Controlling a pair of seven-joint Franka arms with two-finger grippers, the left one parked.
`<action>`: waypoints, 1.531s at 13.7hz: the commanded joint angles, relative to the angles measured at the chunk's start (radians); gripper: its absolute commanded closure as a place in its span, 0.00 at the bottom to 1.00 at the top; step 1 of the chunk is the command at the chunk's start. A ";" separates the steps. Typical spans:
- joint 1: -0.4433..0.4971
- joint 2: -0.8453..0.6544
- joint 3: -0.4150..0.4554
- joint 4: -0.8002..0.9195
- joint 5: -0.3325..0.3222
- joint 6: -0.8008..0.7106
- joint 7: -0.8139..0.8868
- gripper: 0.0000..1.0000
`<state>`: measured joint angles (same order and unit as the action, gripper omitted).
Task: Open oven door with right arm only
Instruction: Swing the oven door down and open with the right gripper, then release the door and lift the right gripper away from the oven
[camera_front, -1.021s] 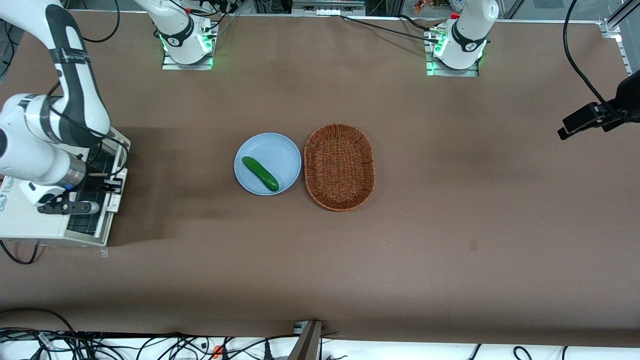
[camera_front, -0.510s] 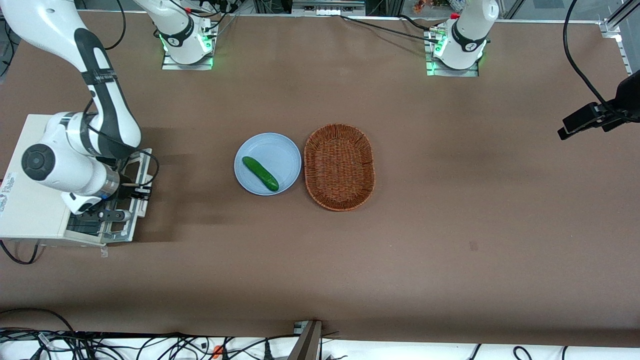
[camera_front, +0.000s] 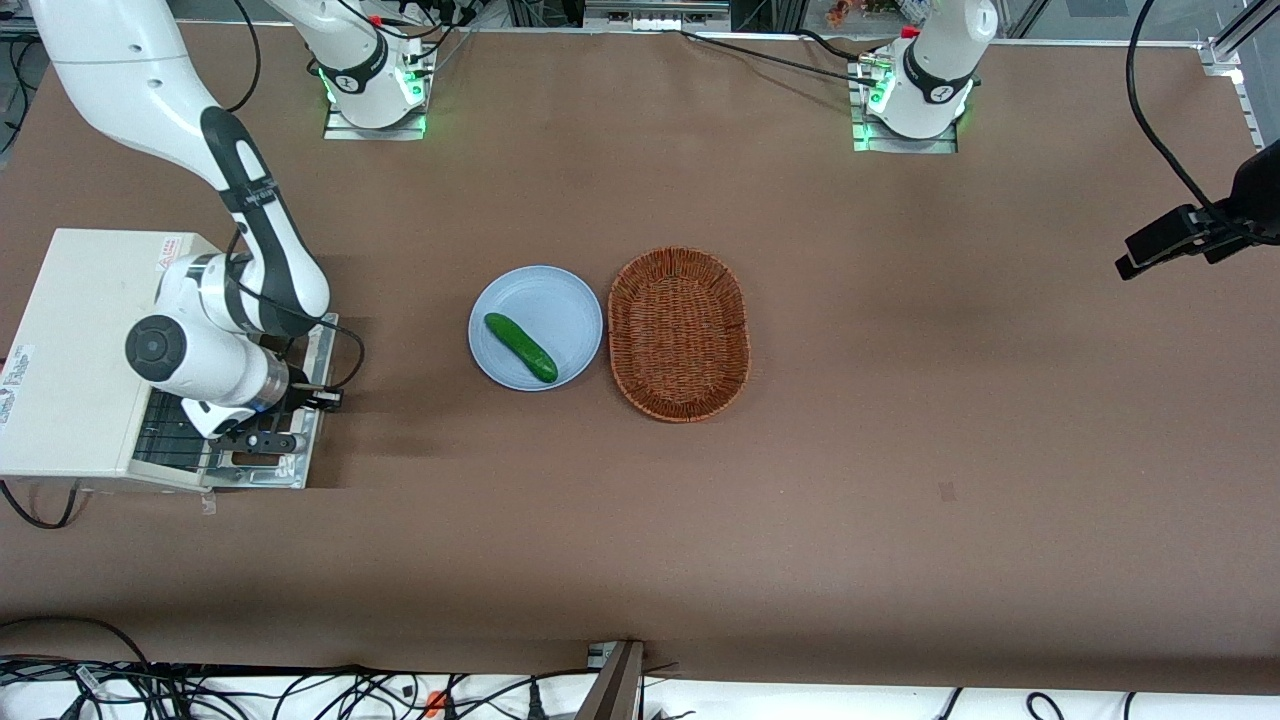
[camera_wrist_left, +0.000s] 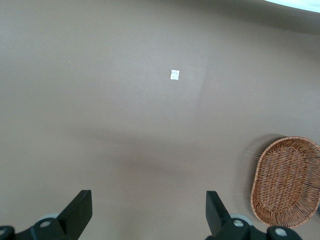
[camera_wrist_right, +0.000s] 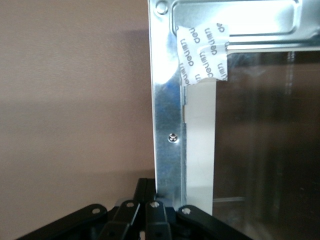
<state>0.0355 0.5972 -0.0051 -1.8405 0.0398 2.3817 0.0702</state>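
Observation:
The cream-white toaster oven (camera_front: 70, 340) stands at the working arm's end of the table. Its oven door (camera_front: 262, 471) hangs folded down, nearly flat, toward the table's middle, with the rack inside showing. My right arm reaches down over it. The gripper (camera_front: 328, 399) sits at the door's outer edge. In the right wrist view the door's bare-metal inner frame (camera_wrist_right: 167, 110), a taped white strip (camera_wrist_right: 202, 52) and the dark glass window (camera_wrist_right: 265, 125) show. The gripper (camera_wrist_right: 147, 187) has its black fingers pressed together at the frame's edge. The silver handle is hidden.
A light blue plate (camera_front: 560, 300) with a green cucumber (camera_front: 520, 347) lies mid-table. A brown wicker basket (camera_front: 679, 333) sits beside it and also shows in the left wrist view (camera_wrist_left: 287, 180). Brown tabletop stretches toward the parked arm's end.
The right arm has moved down and a little toward the table's middle, with the gripper at the door's edge. The door has dropped from partly open to nearly flat.

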 joint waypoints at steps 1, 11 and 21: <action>0.023 0.000 -0.045 -0.026 -0.047 -0.010 0.096 1.00; 0.072 -0.210 0.014 0.018 -0.034 -0.157 0.234 0.00; 0.060 -0.608 0.045 0.179 -0.031 -0.735 0.008 0.00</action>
<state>0.1150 -0.0286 0.0236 -1.7225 0.0168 1.7101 0.1169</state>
